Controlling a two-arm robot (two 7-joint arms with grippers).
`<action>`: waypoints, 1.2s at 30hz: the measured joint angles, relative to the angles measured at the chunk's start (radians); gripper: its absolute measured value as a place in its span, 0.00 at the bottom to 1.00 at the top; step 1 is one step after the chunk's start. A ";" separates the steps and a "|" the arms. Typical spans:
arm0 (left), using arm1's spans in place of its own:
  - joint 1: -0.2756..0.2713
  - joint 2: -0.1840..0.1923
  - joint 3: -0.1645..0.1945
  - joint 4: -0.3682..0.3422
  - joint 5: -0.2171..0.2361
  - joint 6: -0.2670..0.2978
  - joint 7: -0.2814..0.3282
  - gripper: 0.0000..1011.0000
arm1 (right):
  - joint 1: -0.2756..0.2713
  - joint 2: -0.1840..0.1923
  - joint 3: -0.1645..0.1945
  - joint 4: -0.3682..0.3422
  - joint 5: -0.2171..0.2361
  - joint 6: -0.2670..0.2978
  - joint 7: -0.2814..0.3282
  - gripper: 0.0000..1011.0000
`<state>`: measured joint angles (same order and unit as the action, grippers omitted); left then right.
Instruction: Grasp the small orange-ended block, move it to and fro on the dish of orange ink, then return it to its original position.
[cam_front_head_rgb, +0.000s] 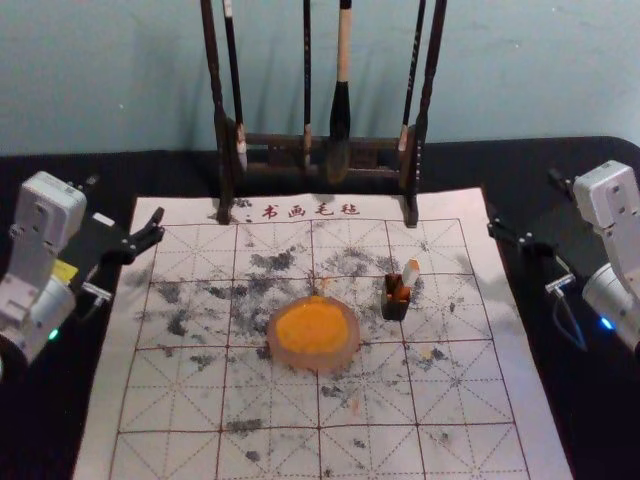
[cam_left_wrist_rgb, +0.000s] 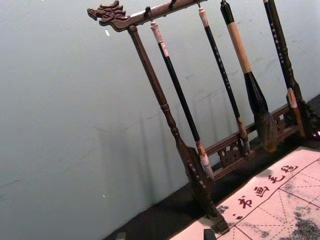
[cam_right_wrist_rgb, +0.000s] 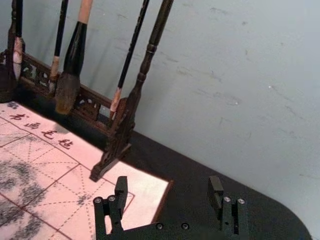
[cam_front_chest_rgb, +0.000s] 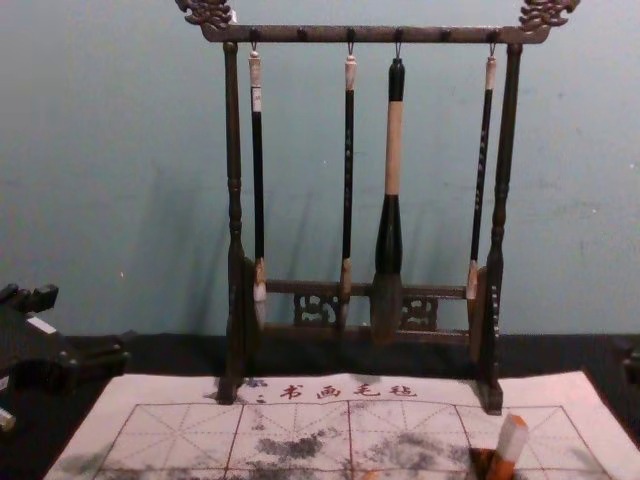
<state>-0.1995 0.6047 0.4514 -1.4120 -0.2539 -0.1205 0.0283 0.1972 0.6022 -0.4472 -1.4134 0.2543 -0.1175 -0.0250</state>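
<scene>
White cloth or paper nearest, on the black table (cam_front_head_rgb: 40, 440): a mat (cam_front_head_rgb: 165, 400), ruled in red and smudged with dark patches. Farther up, near the middle of the mat, a pale round dish (cam_front_head_rgb: 352, 350) with orange ink (cam_front_head_rgb: 312, 326) spread across most of its inside.

Slightly beyond and to the right of the dish, clear of its rim, a small dark, squarish holder (cam_front_head_rgb: 395, 305). At its mouth, poking up and tilted to the right, the small block (cam_front_head_rgb: 410, 272): slim and straight-edged, whitish on one face with orange along an edge in the head view; in the chest view, pale and translucent-looking above, strongly orange lower down. How deep in the holder, impossible to tell. Beside the block, down inside the holder, more orange.

Past the mat's left edge, the left claw (cam_front_head_rgb: 122, 206), over the table, with fingers spread well apart and nothing between them. Past the right edge, the right claw (cam_front_head_rgb: 526, 204), likewise parted and empty, well away from the block.

Beyond the mat's printed characters (cam_front_head_rgb: 310, 211), a dark carved rack (cam_front_chest_rgb: 375, 35), with feet on the mat's far edge and four brushes (cam_front_chest_rgb: 393, 150) hanging from the top bar, one much thicker. Behind everything, a pale blue-green wall (cam_front_chest_rgb: 100, 200).
</scene>
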 joint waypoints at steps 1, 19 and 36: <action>0.000 0.000 0.000 0.000 0.000 0.000 0.000 0.99 | -0.003 -0.002 0.003 -0.004 0.003 0.006 0.007 0.99; 0.000 0.000 0.000 0.000 0.000 0.000 0.000 0.99 | -0.129 -0.009 0.027 -0.180 0.137 0.236 0.150 0.99; 0.000 0.000 0.000 0.000 0.000 0.000 0.000 0.99 | -0.101 -0.127 0.034 -0.185 0.223 0.391 0.223 0.99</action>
<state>-0.1995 0.6047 0.4514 -1.4120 -0.2539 -0.1205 0.0283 0.0960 0.4755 -0.4131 -1.5983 0.4776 0.2739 0.1976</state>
